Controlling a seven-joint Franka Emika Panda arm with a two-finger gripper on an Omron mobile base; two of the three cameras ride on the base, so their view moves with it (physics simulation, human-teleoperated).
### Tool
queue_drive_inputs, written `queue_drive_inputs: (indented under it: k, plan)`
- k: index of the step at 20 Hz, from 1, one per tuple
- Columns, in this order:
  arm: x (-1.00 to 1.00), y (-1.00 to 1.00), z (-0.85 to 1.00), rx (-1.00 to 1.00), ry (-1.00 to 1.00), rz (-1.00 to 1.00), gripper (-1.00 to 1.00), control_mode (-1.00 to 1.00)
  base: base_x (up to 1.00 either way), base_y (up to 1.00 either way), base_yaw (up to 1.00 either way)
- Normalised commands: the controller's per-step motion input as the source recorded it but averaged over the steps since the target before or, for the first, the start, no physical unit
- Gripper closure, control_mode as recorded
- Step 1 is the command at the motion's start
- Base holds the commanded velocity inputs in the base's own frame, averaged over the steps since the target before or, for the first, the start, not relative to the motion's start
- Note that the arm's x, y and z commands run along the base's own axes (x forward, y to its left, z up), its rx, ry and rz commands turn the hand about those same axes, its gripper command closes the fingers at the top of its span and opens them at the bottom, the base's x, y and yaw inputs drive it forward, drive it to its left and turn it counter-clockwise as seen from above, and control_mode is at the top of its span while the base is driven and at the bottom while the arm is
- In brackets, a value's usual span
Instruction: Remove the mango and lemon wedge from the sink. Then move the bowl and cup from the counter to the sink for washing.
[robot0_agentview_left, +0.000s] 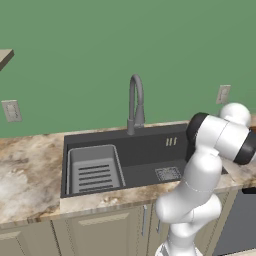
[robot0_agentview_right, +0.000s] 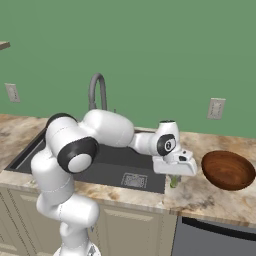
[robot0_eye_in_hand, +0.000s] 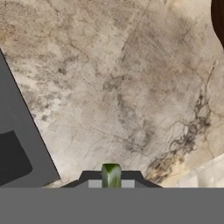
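Observation:
My gripper (robot0_agentview_right: 174, 179) is shut on the lemon wedge (robot0_eye_in_hand: 111, 175), a small green-yellow sliver pinched between the fingertips (robot0_eye_in_hand: 127, 183). It hangs low over the marbled counter (robot0_eye_in_hand: 122, 87), just right of the dark sink (robot0_agentview_right: 115, 167). The wedge (robot0_agentview_right: 174, 182) pokes out below the hand. The reddish-brown bowl (robot0_agentview_right: 228, 170) sits upright on the counter to the right of the gripper, apart from it; its rim (robot0_eye_in_hand: 217, 22) shows at the top right corner of the hand view. The mango and the cup are out of view.
A slotted grey tray insert (robot0_agentview_left: 93, 170) fills the left part of the sink (robot0_agentview_left: 150, 150), with the gooseneck faucet (robot0_agentview_left: 135, 100) behind. My arm reaches across the basin's right half. Wall sockets (robot0_agentview_right: 216, 108) sit on the green wall. The counter's front edge (robot0_agentview_right: 200, 212) lies close below the gripper.

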Motion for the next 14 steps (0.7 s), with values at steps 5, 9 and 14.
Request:
queue_drive_inputs:
  k: [5, 9, 14]
  plan:
    - [0.01, -0.06, -0.11, 0.0, 0.09, -0.01, 1.0, -1.0, 0.0, 0.0, 0.0]
    - [0.05, -0.08, -0.09, 0.0, 0.08, 0.0, 1.0, -1.0, 0.0, 0.0, 0.0]
    - [0.02, -0.08, -0.08, 0.0, 0.03, 0.0, 1.0, -1.0, 0.0, 0.0, 0.0]
